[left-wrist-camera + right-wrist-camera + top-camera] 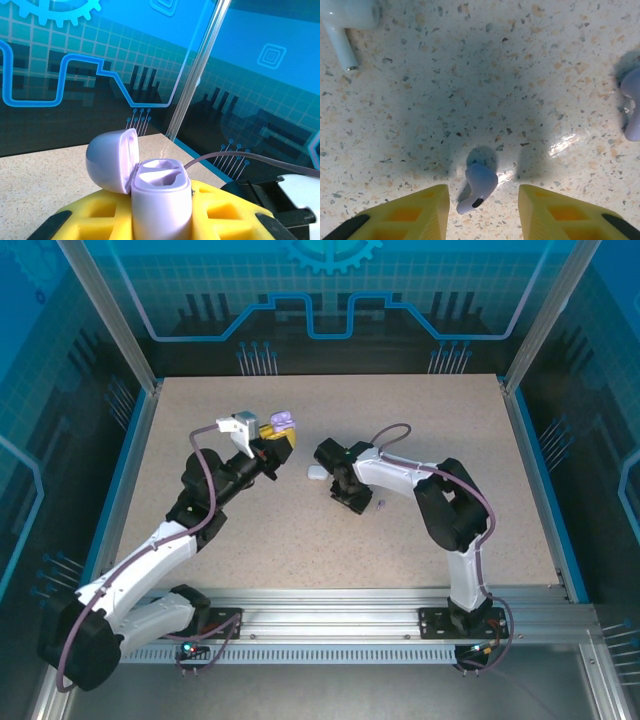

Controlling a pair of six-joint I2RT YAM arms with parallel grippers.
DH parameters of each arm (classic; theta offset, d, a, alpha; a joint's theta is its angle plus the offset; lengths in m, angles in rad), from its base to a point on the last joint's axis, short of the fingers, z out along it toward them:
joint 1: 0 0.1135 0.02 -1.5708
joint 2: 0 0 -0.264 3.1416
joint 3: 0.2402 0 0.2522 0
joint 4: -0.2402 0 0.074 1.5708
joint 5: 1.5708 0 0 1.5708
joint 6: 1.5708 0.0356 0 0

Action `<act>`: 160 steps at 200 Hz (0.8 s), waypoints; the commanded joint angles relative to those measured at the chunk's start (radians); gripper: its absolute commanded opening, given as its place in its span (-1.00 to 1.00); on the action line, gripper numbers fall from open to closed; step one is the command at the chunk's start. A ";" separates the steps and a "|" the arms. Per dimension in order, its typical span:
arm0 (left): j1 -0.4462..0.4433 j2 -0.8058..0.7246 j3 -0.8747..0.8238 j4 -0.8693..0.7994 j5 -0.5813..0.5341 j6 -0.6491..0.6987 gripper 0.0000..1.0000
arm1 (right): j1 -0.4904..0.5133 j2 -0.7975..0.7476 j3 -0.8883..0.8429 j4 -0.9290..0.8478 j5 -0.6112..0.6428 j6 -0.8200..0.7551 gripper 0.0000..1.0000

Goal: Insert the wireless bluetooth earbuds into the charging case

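Speckled beige tabletop (420, 430) inside a booth with blue glowing circuit-pattern walls (75, 65), that's the setup. The right gripper (483, 200) is pointing straight down at the table with its yellow fingers (410, 215) spread apart. A purple earbud (479, 181) is lying on the surface right in the gap between the tips, and as far as I can tell it isn't touching either one. Further out past the fingertips, off to the right-hand finger's side, there's a second purple earbud (632, 102) lying near the edge of the wrist view. Well beyond the left-hand finger, up in the far corner, a white earbud (345, 17) is lying with its stem pointing back toward the gripper. Over on the other arm, the left gripper (277, 443) is up off the table and clamped on a purple charging case (161, 205). The case sits upright, squeezed between the two yellow fingers (230, 215). Its lid (112, 160) is flipped open and tilted back toward the left-hand finger, and both earbud wells look empty from here.
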 commanded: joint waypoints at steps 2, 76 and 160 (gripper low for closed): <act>-0.008 -0.022 -0.008 0.028 -0.017 -0.007 -1.00 | -0.015 0.025 0.011 -0.025 0.025 -0.002 -0.25; -0.017 -0.022 0.001 0.011 -0.017 -0.001 -1.00 | -0.033 0.036 -0.015 0.060 -0.035 -0.222 -0.57; -0.025 -0.017 0.013 -0.002 -0.018 0.002 -1.00 | -0.017 0.089 0.106 0.005 -0.081 -0.622 -0.58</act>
